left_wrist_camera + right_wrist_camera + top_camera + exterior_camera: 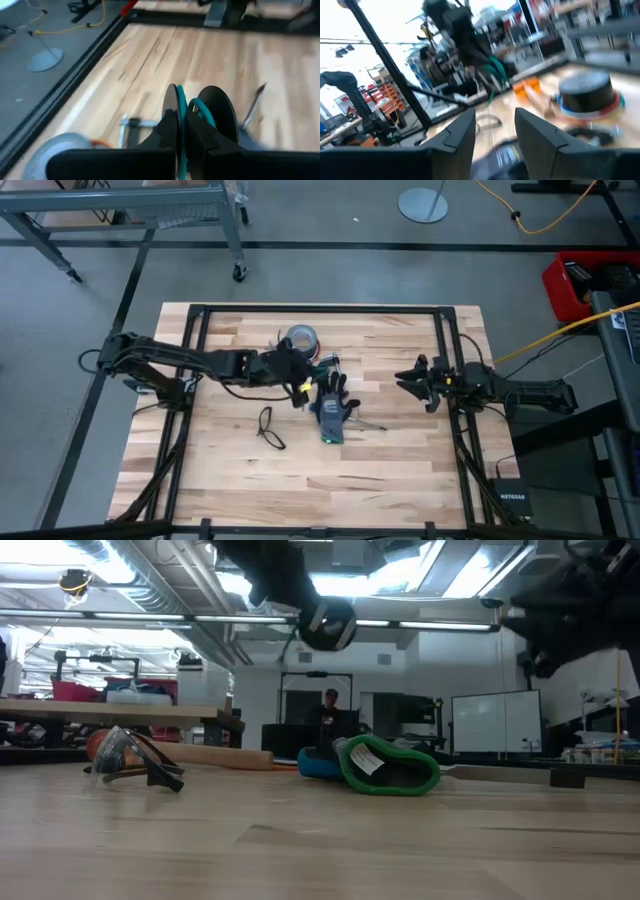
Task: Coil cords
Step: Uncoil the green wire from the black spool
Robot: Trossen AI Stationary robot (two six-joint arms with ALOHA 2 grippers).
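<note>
Black-and-teal disc (192, 117) sits pinched edge-on betw my left fingers (167, 132); teal cord shows in its groove in the left wrist view; my left gripper (298, 383) is clamped on it, up off the table, over the middle of the boards w/ the glove (331, 408) just beside it; in the low view the disc (328, 626) hangs well above the wood, arm coming down from the top.

Right gripper (410, 377) hovers on the right side of the table, facing in toward the centre; its fingers (457, 135) stand apart w/ a clear gap & nothing betw them; well apart from the glove & from my left.

Pair of safety glasses lies flat on the boards near the front-left of the glove, not touching it; frame thin & dark; neither gripper is on it.

Glove is black & blue w/ a green cuff (390, 765), lying flat; a thin dark strand (366, 423) runs out from its right side, can't tell what it belongs to. Tape roll (300, 338) sits behind my left gripper, toward the back rail; an orange bit & the clear safety glasses (130, 762) show in the low view at left. Wooden table (400, 470) w/ black frame round it; a person (330, 705) stands far back in the room.
</note>
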